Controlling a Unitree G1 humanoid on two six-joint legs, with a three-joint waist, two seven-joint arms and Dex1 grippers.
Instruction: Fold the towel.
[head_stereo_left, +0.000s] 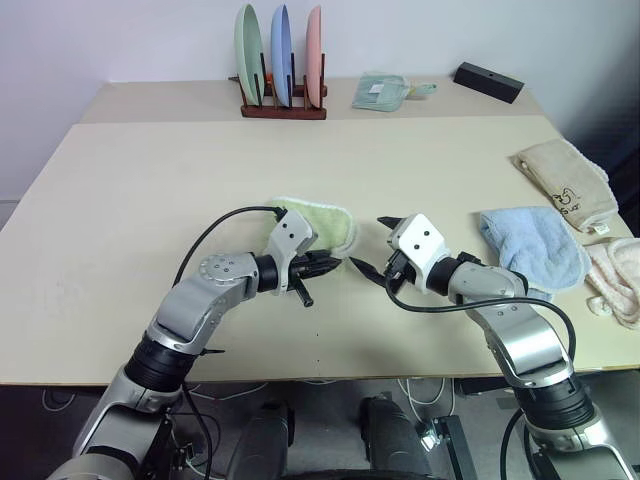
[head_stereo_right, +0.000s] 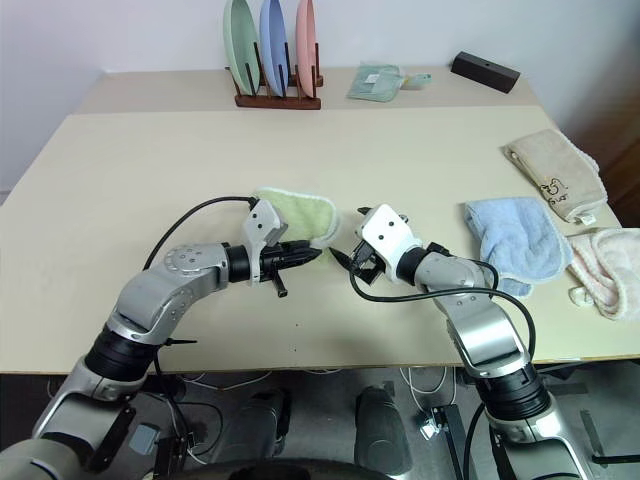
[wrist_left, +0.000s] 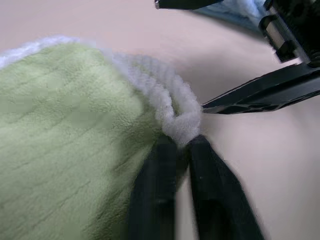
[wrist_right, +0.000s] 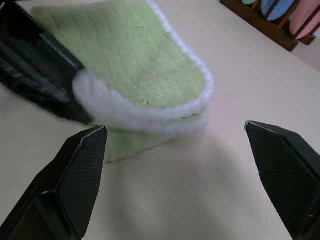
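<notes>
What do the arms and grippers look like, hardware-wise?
Both arms have silver-grey metal links with black joint sections. Each wrist carries a white block-shaped housing with a black cable looping back to the arm. The left gripper and right gripper each have two slim, tapered black fingers.

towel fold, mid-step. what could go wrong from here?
1. The left end effector grips only the white corner edge of the green towel; that thin hold could slip and the folded layers spring apart.
2. The right end effector stands wide open right by that corner; closing now might catch one layer only, or hit the left fingers.
3. Pulling sideways could drag the towel toward the blue towel.
</notes>
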